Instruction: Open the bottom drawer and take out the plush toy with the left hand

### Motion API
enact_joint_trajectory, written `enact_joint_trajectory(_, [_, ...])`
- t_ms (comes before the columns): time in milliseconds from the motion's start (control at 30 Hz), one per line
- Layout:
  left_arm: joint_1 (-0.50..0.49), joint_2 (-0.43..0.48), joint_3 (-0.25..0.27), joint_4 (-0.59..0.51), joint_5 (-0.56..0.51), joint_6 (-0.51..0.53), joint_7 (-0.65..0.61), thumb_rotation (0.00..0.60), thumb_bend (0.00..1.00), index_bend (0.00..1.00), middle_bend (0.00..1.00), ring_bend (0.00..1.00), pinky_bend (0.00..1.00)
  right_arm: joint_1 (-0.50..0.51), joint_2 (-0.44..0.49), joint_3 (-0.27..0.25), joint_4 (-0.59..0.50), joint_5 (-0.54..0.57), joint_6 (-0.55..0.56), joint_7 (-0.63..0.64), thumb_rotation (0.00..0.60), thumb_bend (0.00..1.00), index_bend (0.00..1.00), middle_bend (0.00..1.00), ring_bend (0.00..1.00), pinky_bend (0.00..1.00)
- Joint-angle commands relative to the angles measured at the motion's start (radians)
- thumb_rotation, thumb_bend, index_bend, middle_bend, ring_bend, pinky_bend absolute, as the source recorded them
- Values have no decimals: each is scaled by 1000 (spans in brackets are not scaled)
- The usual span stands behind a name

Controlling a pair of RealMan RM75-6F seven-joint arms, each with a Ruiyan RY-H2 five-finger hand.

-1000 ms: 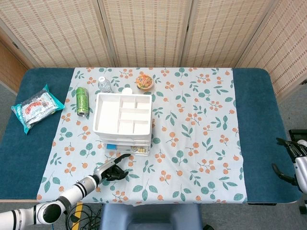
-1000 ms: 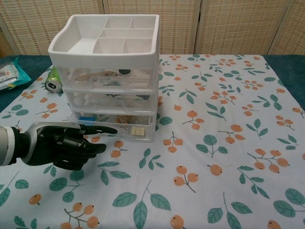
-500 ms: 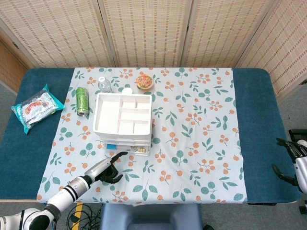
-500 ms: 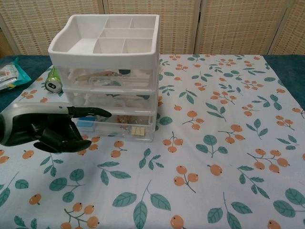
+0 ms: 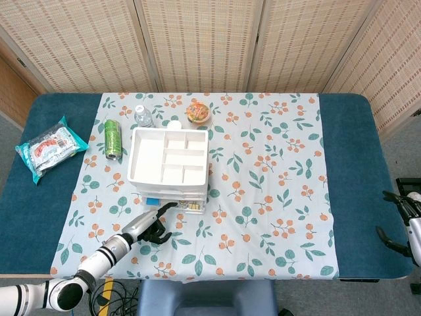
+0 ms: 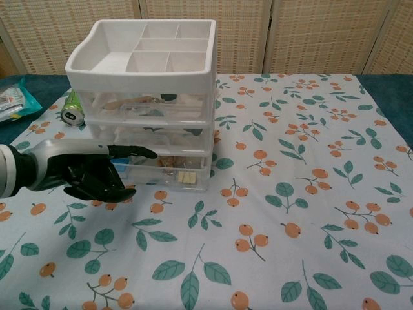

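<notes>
The left hand [image 6: 80, 172] hovered at the front of the closed bottom drawer [image 6: 164, 172] of the white drawer unit [image 6: 145, 71], one finger extended, the rest curled, holding nothing. The plush toy could not be made out inside. The right hand [image 5: 402, 220] sat at the desk's [image 5: 358, 164] 4 o'clock edge, its state indeterminate.
</notes>
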Motion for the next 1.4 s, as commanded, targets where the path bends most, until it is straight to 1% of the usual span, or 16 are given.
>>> enact_joint_trajectory(33, [-27, -19, 11, 21, -41, 11, 34, 600, 448, 2, 920, 1000, 1000, 0, 0, 1, 1, 0, 0, 2, 600, 334, 138, 268, 243, 223])
enact_joint_trajectory(233, [-72, -28, 36, 37, -102, 0, 91, 600, 448, 12, 920, 1000, 1000, 0, -1, 0, 5, 4, -5, 4, 600, 334, 138, 268, 244, 223])
enact_joint_trajectory(367, [-95, -28, 47, 32, -132, -3, 112, 600, 448, 55, 920, 1000, 1000, 0, -2, 0, 8, 6, -7, 6, 600, 334, 138, 268, 244, 223])
enact_joint_trajectory(467, [-100, -27, 51, 25, -137, 6, 118, 600, 447, 108, 920, 1000, 1000, 1, -3, 1, 9, 7, -10, 8, 600, 334, 138, 268, 244, 223])
enact_joint_trajectory(567, [-103, -23, 58, 14, -134, 14, 127, 600, 448, 147, 920, 1000, 1000, 3, -4, 2, 11, 7, -13, 8, 600, 334, 138, 268, 244, 223])
enact_joint_trajectory(700, [-107, -11, 71, -5, -129, 15, 137, 600, 448, 168, 920, 1000, 1000, 4, -5, 2, 13, 8, -15, 10, 600, 334, 138, 268, 244, 223])
enact_joint_trajectory(1100, [-90, 33, 110, -69, -71, 22, 142, 600, 448, 208, 920, 1000, 1000, 4, -5, 2, 15, 6, -14, 13, 600, 334, 138, 268, 244, 223])
enact_joint_trajectory(1400, [-82, 47, 124, -94, -43, 25, 136, 600, 448, 235, 918, 1000, 1000, 4, -4, 3, 14, 5, -12, 13, 600, 334, 138, 268, 244, 223])
